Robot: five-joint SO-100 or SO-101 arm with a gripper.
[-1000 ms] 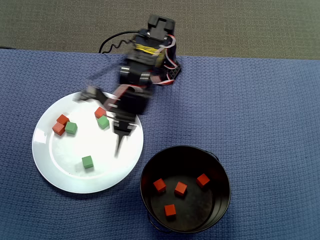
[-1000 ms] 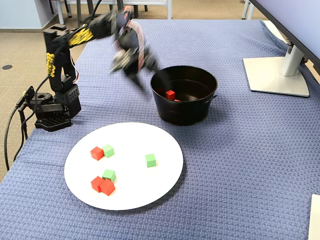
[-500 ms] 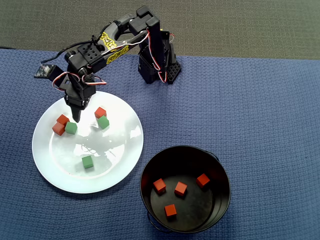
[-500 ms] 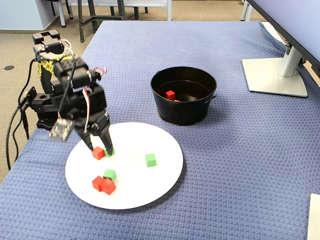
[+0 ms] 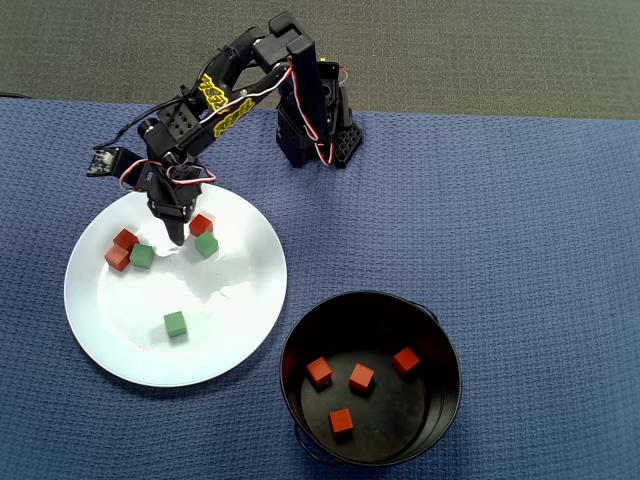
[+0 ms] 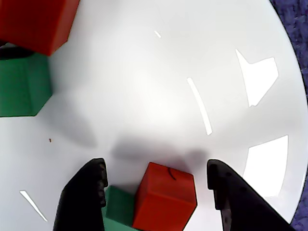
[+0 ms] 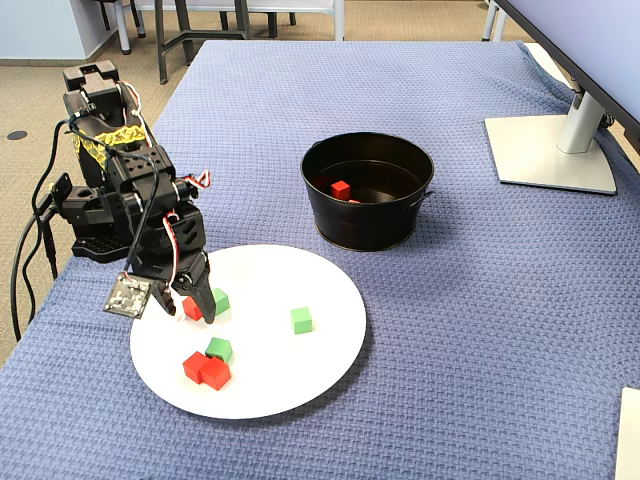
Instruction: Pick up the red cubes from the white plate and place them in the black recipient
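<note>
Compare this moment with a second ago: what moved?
The gripper swung from near the black pot to the white plate and lowered, its open fingers now straddling a red cube. Nothing gripped yet. All cubes stayed put.

This looks like an office or meeting room set up for robot trials. A wide table covered with a blue woven cloth (image 7: 420, 330) fills most of the fixed view. At the far right of it stands the flat silver foot of a monitor stand (image 7: 552, 150), with the lower edge of a large screen (image 7: 575, 40) above it. Beyond the table's far left edge lies low-pile beige-grey carpet (image 7: 30, 90), the kind laid in offices, and dark metal legs of furniture (image 7: 165, 30) stand on it. The overhead view shows the same carpet (image 5: 480, 50) past the cloth's far edge.
</note>
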